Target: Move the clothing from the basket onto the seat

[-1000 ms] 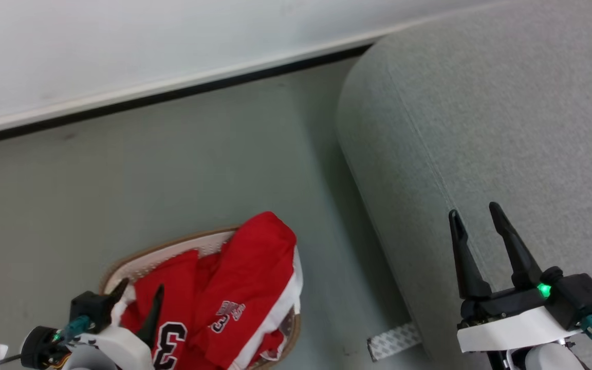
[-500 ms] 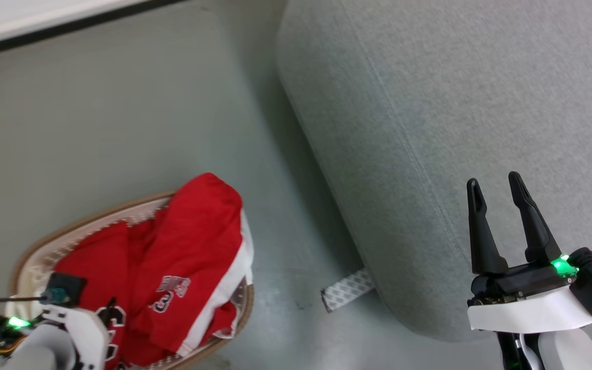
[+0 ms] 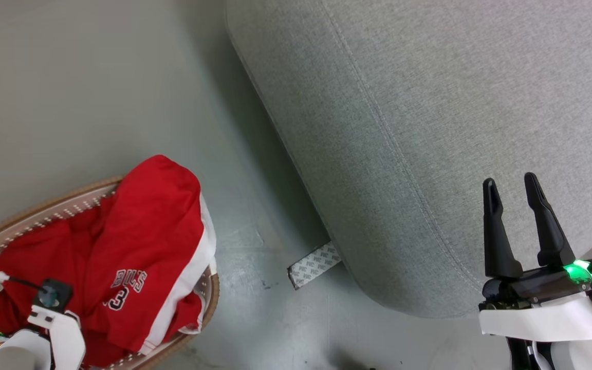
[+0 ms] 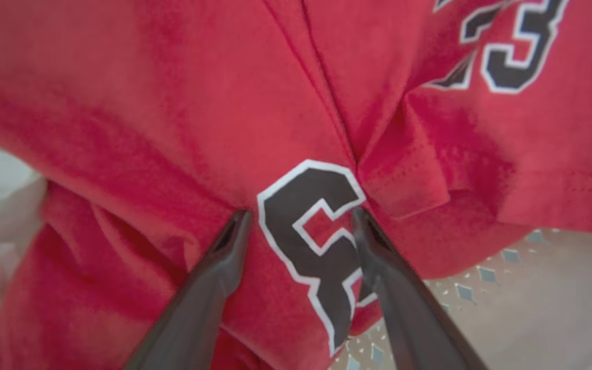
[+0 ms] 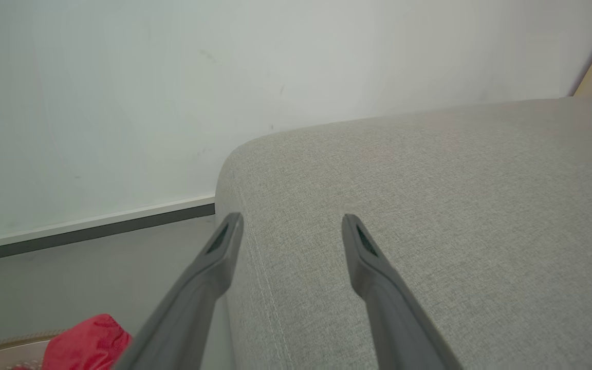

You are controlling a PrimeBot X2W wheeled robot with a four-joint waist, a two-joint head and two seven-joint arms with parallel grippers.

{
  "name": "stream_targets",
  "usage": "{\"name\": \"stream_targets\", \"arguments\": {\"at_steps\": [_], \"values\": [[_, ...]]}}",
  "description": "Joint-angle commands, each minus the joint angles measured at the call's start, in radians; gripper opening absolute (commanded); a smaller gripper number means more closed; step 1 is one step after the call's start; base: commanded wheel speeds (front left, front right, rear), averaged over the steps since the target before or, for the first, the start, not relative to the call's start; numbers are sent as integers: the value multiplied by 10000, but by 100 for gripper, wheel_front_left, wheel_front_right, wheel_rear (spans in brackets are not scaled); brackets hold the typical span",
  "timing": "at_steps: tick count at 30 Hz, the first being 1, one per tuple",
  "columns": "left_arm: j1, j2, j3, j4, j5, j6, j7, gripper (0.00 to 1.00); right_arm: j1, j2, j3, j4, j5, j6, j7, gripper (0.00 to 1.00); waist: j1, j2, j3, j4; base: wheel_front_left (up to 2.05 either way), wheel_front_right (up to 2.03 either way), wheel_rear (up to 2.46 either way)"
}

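Because the head camera has swung during the last second, the whole head view has slid to the left; the basket (image 3: pixel 44 216) and the seat (image 3: pixel 429 103) themselves did not move. The right gripper (image 3: pixel 510 180) hangs over the near edge of the seat, its jaws wide and empty. The clothing (image 3: pixel 136 231) is well apart to its left, heaped in the basket on the floor (image 3: pixel 95 77), with one red piece hanging over the rim on the seat's side. The left forearm (image 3: pixel 62 336) now points down into the basket, whereas a second ago its dark fingers lay in sight over the cloth. In the left wrist view the left gripper (image 4: pixel 301 221) stands wide open with its fingertips (image 4: pixel 234 226) at the red cloth, touching or nearly so. A black number (image 4: pixel 316 241) lies between them, and nothing is pinched yet. In the right wrist view the seat lies ahead and to the right of the right gripper, and a corner of red cloth sits low on its left. I judge the reach is almost finished, so closing the left jaws on a fold comes next; no garment is on the seat so far.
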Motion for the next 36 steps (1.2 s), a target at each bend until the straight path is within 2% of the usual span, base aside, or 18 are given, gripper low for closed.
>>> {"name": "stream_targets", "arguments": {"at_steps": [1, 10, 11, 12, 13, 19, 24, 29, 36], "values": [[-145, 85, -156, 82, 55, 18, 96, 100, 105, -15, -41, -109, 50, -21, 6, 100, -1, 0, 145, 18, 13, 13, 13], [-263, 448, -935, 100, -378, 18, 4, 100, 204, -18, 220, -487, 68, -21, 4, 100, -1, 0, 658, 141, 10, 10, 10], [-262, 453, -1036, 67, -427, 17, -29, 89, 190, -18, 239, -495, 71, -21, 4, 100, -1, 0, 674, 143, 0, 0, 0], [-261, 461, -1133, 23, -518, 17, -112, 21, 169, -18, 264, -485, 75, -21, 4, 100, -1, 0, 678, 141, 0, 0, 0], [-254, 486, -1217, -7, -605, 17, -167, 0, 137, -18, 285, -460, 77, -21, 4, 100, -1, 0, 667, 137, 0, 0, 0], [-140, 478, -1558, -44, -1134, 17, -530, 0, -98, -17, 462, -297, 66, -21, 4, 100, -1, 0, 325, 51, 0, 0, 0], [11, 234, -1636, 42, -1565, 17, -890, 0, -266, -20, 591, -30, 0, -21, 4, 100, -1, 0, -377, 22, 0, 0, 0], [79, -485, -1835, 10, -1840, 17, -1257, 0, -213, -18, 321, 281, -326, -21, 4, 100, -1, 0, -1456, 675, 0, 0, 0], [102, -1521, -2028, -157, -2524, 17, -1869, 0, -233, -29, 65, 823, -992, -21, 4, 100, -1, 0, -3020, 2040, 0, 0, 0]]}}
